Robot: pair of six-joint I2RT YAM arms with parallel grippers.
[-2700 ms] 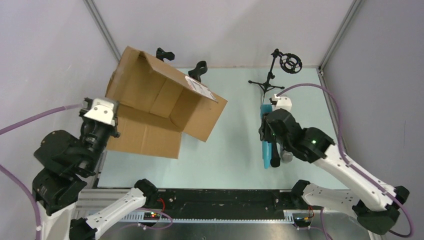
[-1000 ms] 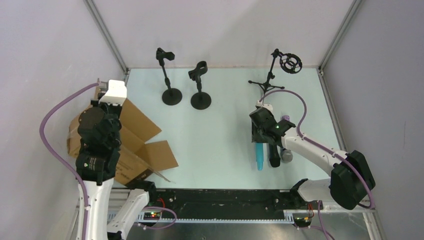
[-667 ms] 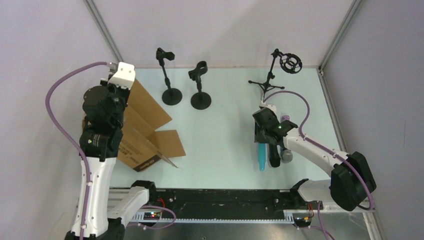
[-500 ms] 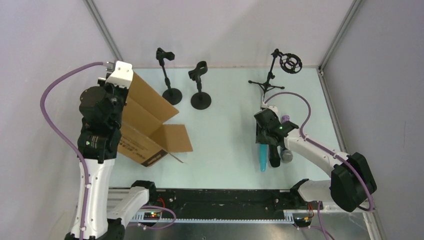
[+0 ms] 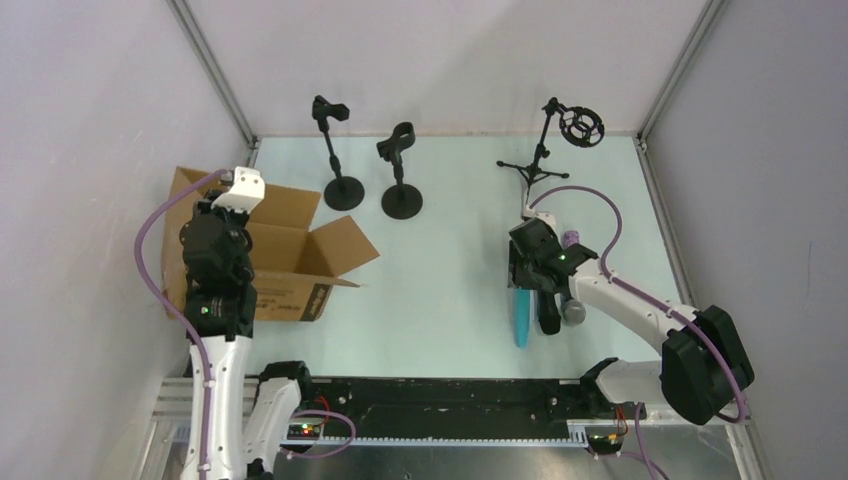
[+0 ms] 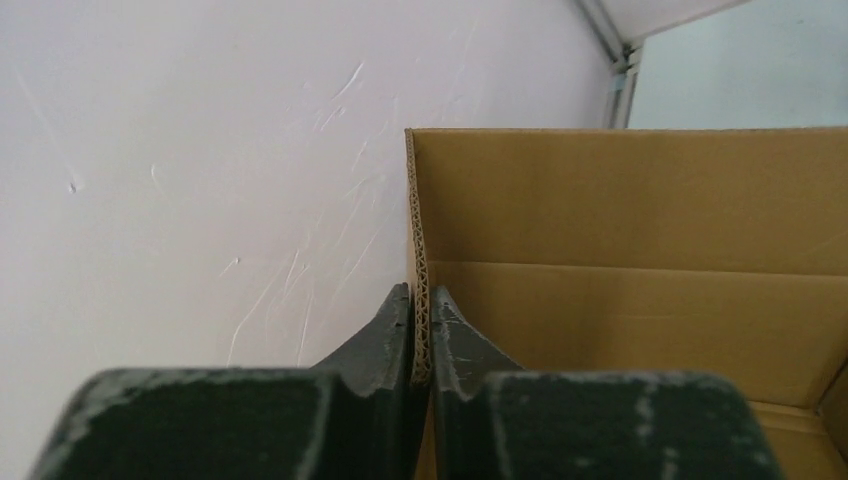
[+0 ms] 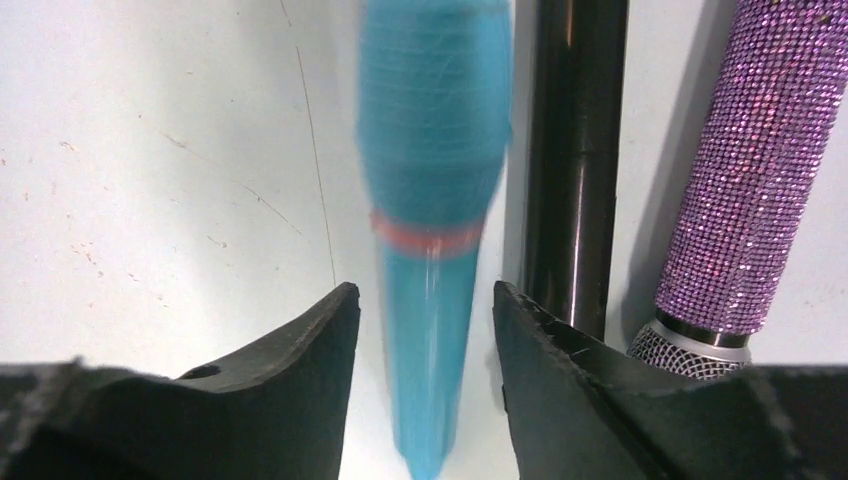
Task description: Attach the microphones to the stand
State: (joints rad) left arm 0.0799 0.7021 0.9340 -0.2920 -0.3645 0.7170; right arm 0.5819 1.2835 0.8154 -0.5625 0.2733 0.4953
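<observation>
Top external view: your three microphones lie close side by side on the tabletop [image 5: 450,280], in its right half and nearer the near edge than the far one. Count them: one blue microphone [image 5: 522,320], one black microphone [image 5: 548,320] and one purple microphone [image 5: 571,240] with a silver mesh head. None is on a stand yet.

Three stands wait along the far edge. The first clip stand [image 5: 342,190] and the second clip stand [image 5: 402,200] have round bases and sit toward the far left corner. The tripod stand [image 5: 540,160] carries a ring mount and sits toward the far right corner. One cardboard box [image 5: 290,265] sits at the left edge.

Your right gripper [image 7: 422,300] is down over the blue microphone with its jaws apart. The right wrist view shows a gap on each side of the tapered handle, so nothing is held. Your left gripper [image 6: 421,295] is clamped on a side wall of the cardboard box.

Expect each microphone to be light and stiff. The blue and black ones look smooth, so they may slip or roll, and the glitter one should give more bite. Take hold across the middle of the handle, clear of the mesh head. The three lie packed, so the outer blue one looks the easiest to reach.
</observation>
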